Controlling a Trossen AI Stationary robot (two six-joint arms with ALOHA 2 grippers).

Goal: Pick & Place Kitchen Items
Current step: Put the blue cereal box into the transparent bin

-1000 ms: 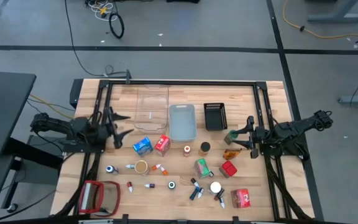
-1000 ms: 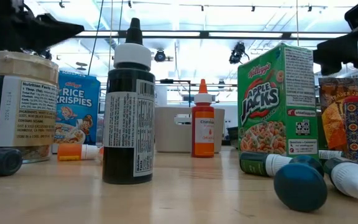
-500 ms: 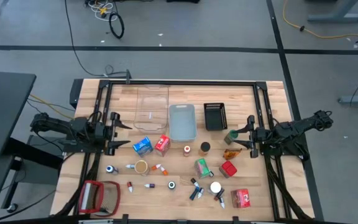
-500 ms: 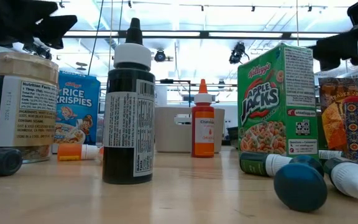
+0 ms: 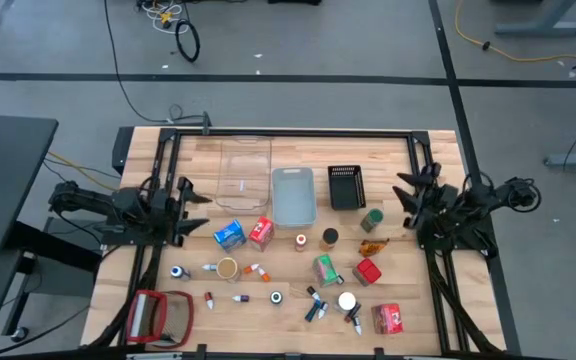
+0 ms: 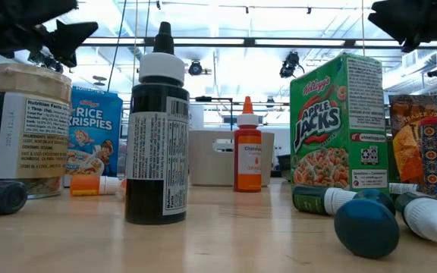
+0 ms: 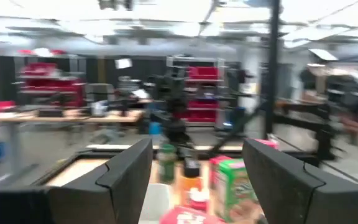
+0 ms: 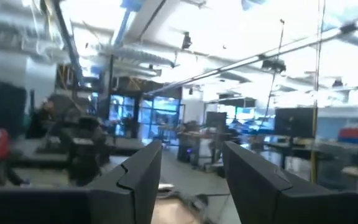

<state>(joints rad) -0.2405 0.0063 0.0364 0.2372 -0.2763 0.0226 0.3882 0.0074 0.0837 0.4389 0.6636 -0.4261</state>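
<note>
The kitchen items lie scattered over the wooden table's near half: a blue carton [image 5: 229, 234], red cartons [image 5: 261, 232] [image 5: 367, 272], a green carton [image 5: 326, 269] [image 6: 338, 125], round jars [image 5: 228, 268] [image 5: 372, 219] and small bottles [image 6: 156, 136] [image 6: 248, 148], most standing on their bases, some bottles on their sides. My left gripper [image 5: 194, 196] [image 7: 194, 168] hangs open above the table's left side with nothing between its fingers. My right gripper [image 5: 406, 188] [image 8: 191, 168] hangs open above the right side, tipped upward, also with nothing between its fingers.
Three bins stand in a row at the table's far middle: a clear one [image 5: 244, 172], a grey one [image 5: 293, 196] and a black one [image 5: 346, 186]. A red-framed flat object [image 5: 158, 317] lies at the near left corner. A dark frame [image 5: 288, 133] runs around the table's edges.
My right gripper has risen and tipped upward, its fingertips swinging away from the items toward the table's far right. My left gripper has rolled about its own axis while staying in place. No item has moved.
</note>
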